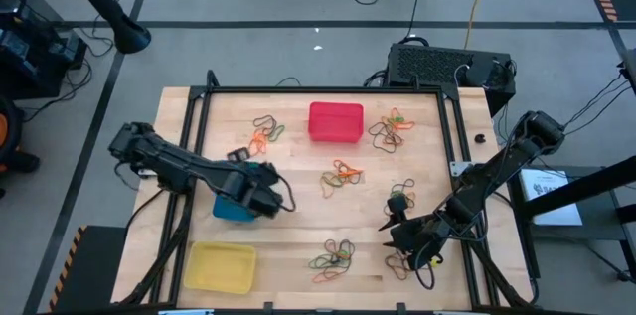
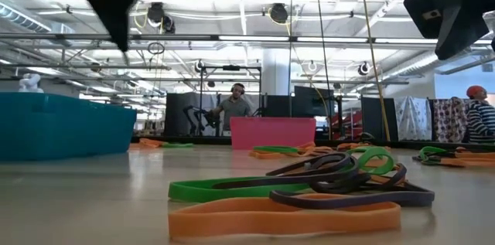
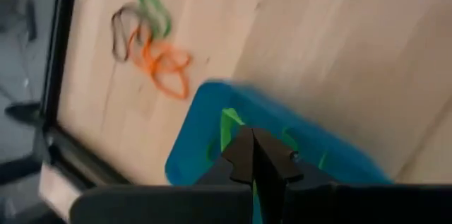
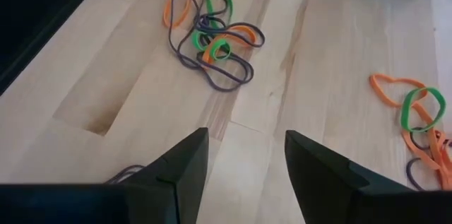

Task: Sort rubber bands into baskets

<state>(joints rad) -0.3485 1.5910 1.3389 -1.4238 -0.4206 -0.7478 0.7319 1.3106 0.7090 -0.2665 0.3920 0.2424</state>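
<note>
rubber bands [image 4: 215, 40]: thin orange, green and dark loops lying in tangled clusters across the wooden surface [image 1: 298, 226]
left pincer [image 3: 256, 155]: hanging closed over the blue basket [image 1: 235, 206]
right pincer [image 4: 244, 164]: hovering open, gripping nothing

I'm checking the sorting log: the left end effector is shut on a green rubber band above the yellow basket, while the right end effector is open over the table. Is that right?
Not quite. The left end effector is shut on a green rubber band above the blue basket, not the yellow basket; the left wrist view shows it. The right end effector is open over the table, as you said.
</note>
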